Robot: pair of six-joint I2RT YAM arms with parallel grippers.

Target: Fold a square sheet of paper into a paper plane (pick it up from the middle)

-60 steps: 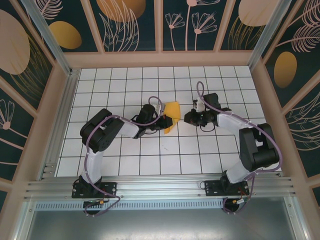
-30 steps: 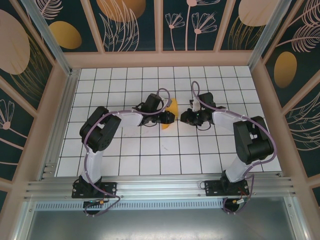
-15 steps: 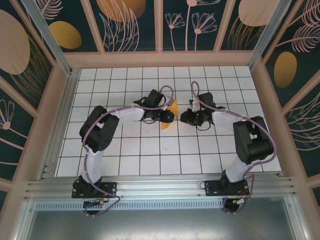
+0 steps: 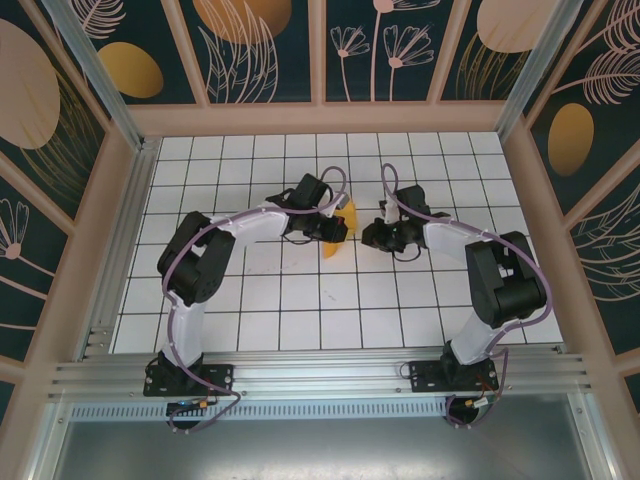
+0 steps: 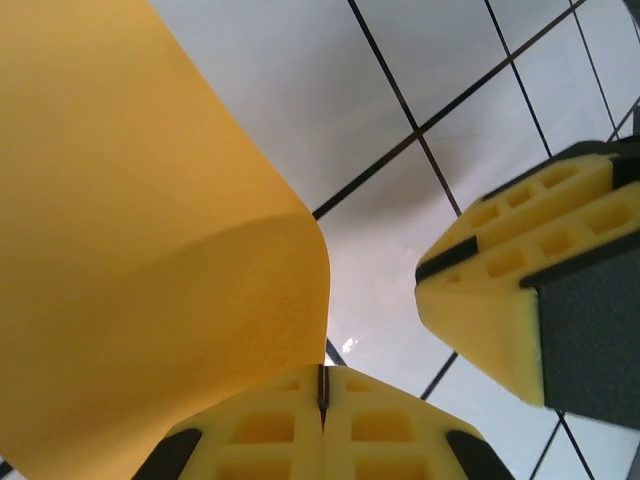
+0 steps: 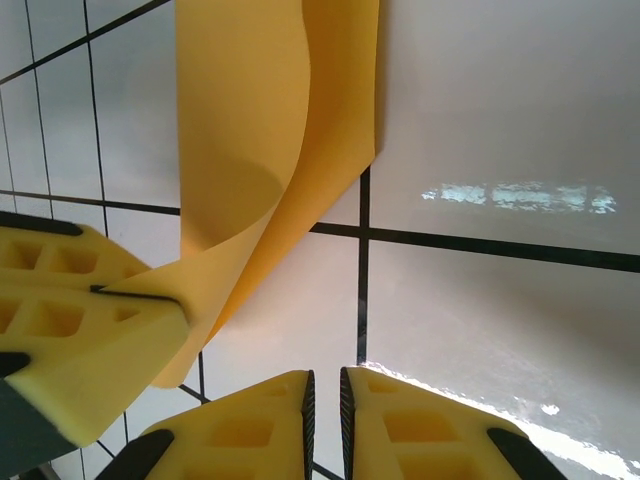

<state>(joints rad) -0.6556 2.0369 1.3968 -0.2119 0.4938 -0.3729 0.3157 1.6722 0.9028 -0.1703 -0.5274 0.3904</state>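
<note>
Both pincers sit mid-table. Left gripper (image 5: 322, 405) is clamped shut on the curled orange sheet (image 6: 270, 150); right gripper (image 6: 323, 400) is nearly closed, empty, just beside. Advise aligning edges squarely before pressing the crease flat

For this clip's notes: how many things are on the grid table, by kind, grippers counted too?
Orange paper sheet, curled over on itself: 1
Left gripper, fingers shut on the paper's edge: 1
Right gripper, jaws nearly together, beside the paper: 1
Total: 3
</note>
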